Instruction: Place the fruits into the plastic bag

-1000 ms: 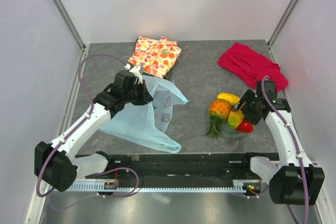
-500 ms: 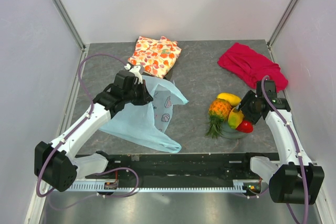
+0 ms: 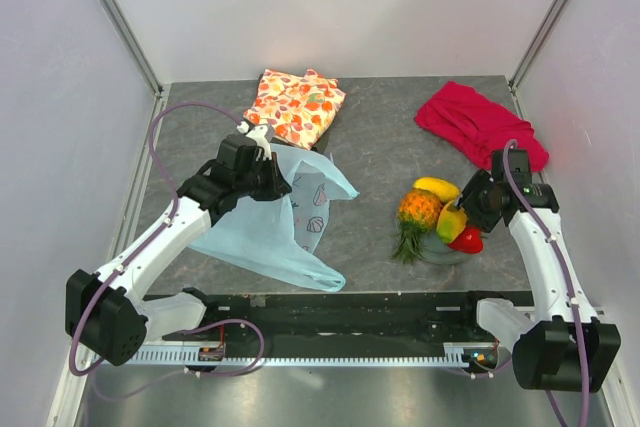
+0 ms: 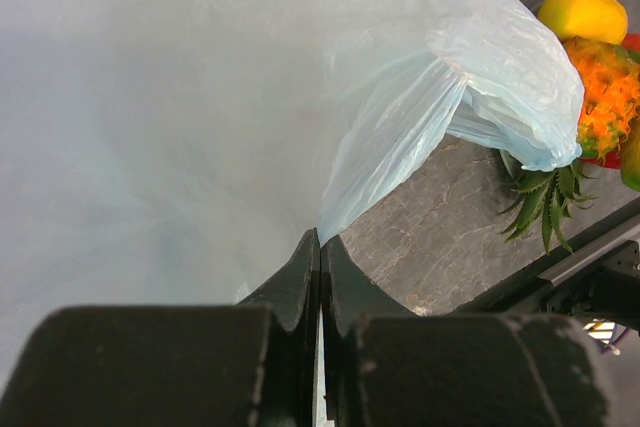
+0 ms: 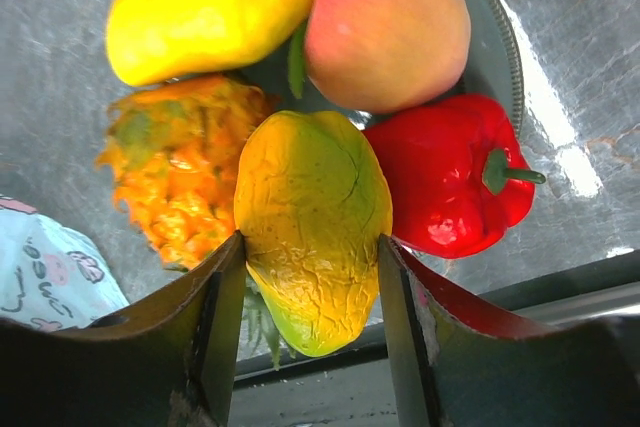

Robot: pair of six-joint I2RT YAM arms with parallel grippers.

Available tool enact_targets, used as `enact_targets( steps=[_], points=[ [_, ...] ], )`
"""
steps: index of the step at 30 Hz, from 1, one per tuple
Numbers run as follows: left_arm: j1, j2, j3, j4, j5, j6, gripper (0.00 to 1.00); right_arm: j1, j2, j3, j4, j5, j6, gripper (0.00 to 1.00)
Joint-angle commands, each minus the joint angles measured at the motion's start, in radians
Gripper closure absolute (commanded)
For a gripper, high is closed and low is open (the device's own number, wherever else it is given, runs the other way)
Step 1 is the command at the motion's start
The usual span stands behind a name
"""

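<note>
From above, the right arm is swinging slightly outward compared with a second ago, and the right claw [image 3: 465, 209] is drawing a wrinkled mango [image 3: 452, 222] a touch up from the fruit pile. This suggests the first fruit is only now beginning its trip to the bag. The pile is sitting on a grey-green plate [image 3: 440, 255] toward the near right corner of the dark, stone-patterned surface [image 3: 380, 147]. It is made up of a spiky orange pineapple [image 3: 418, 209], a smooth mango [image 3: 436, 188], a round peach and a glossy red pepper [image 3: 466, 241]. The left arm is not shifting. The left claw [image 3: 272, 177] is holding the thin, crumpled light-blue plastic bag [image 3: 290, 217], which is sprawling toward the left edge. An orange floral cloth [image 3: 295, 107] is lying by the far edge and a red cloth [image 3: 480, 125] at the far right corner. In the left wrist view, the claw's dark fingers are pressing fully together on the translucent film, which is billowing upward in soft folds. In the right wrist view, the fingers are standing partly open, gripping the yellow-green mango by its flanks. A round, matte peach [image 5: 388, 27] is resting just beyond it. No fruit is lying in the bag yet.
</note>
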Motion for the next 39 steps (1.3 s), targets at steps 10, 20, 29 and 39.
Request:
enact_targets(
  steps=[10, 20, 29, 39],
  points=[
    [0.005, -0.010, -0.001, 0.034, 0.035, -0.019, 0.99, 0.003, -0.045, 0.166, -0.042, -0.019, -0.053, 0.71],
    [0.005, 0.046, 0.036, 0.051, 0.133, -0.004, 0.98, 0.056, -0.069, 0.243, 0.066, -0.154, -0.109, 0.78],
    [0.005, 0.099, 0.089, 0.049, 0.198, -0.021, 0.98, 0.366, -0.047, 0.329, 0.284, -0.218, -0.099, 0.78],
    [0.017, 0.094, 0.129, 0.017, 0.192, -0.061, 0.99, 0.853, 0.222, 0.430, 0.400, -0.065, -0.168, 0.80]
  ],
)
